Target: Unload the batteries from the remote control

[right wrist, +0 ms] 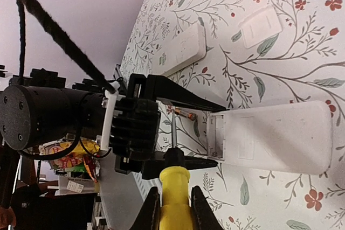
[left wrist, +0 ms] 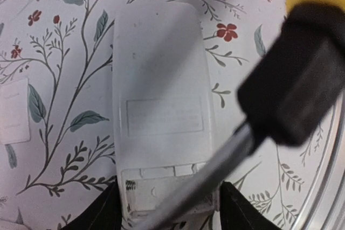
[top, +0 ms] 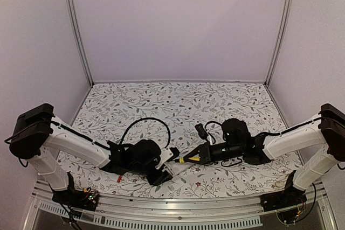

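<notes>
The left claw (left wrist: 170, 211) is opening around the white plastic remote control (left wrist: 159, 79), which lies back-up on the floral-print surface (left wrist: 59, 149), with one finger at each side. The remote's open battery compartment (left wrist: 145, 191) sits between those fingers, and the steel shaft of the yellow-handled screwdriver (right wrist: 174, 179) passes above it. The right claw (right wrist: 175, 206) is clenched on that handle. One red-orange battery with gold ends (right wrist: 186, 115) lies on the surface just past the remote's open end, between the left claw's fingers.

The screwdriver (left wrist: 215, 168) crosses the remote (left wrist: 159, 74) at its near end, the cover (left wrist: 13, 110) beside.
</notes>
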Controlling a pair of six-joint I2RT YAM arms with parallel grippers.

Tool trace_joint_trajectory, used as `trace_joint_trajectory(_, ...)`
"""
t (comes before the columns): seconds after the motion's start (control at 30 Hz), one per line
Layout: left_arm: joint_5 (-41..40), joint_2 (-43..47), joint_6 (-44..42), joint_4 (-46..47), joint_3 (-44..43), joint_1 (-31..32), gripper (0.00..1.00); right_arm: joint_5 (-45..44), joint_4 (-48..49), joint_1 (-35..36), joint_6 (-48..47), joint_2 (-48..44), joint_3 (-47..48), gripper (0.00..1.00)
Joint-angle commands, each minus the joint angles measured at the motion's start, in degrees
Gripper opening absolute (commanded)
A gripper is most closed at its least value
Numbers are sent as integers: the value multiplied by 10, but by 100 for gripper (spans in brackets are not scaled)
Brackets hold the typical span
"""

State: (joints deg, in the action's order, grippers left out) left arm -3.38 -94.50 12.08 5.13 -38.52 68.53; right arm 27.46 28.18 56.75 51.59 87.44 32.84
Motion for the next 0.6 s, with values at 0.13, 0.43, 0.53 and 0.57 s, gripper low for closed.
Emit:
trace_joint_trajectory(0.13, 17, 64, 12, -6, -24, -36, 81, -209, -240, 3, -71, -126, 42, 0)
trace_joint_trajectory(0.43, 86, 136, 27, -86, -80, -118, 86, -369, -367, -5, -46, -232, 20, 0)
trace_joint_trajectory(0.53, 116, 142, 48, -127, -102, -169, 87, -374, -347, -6, -38, -244, -3, 0)
trace_joint_trajectory(0.57, 122, 140, 57, -140, -105, -186, 87, -371, -336, -6, -37, -244, -9, 0)
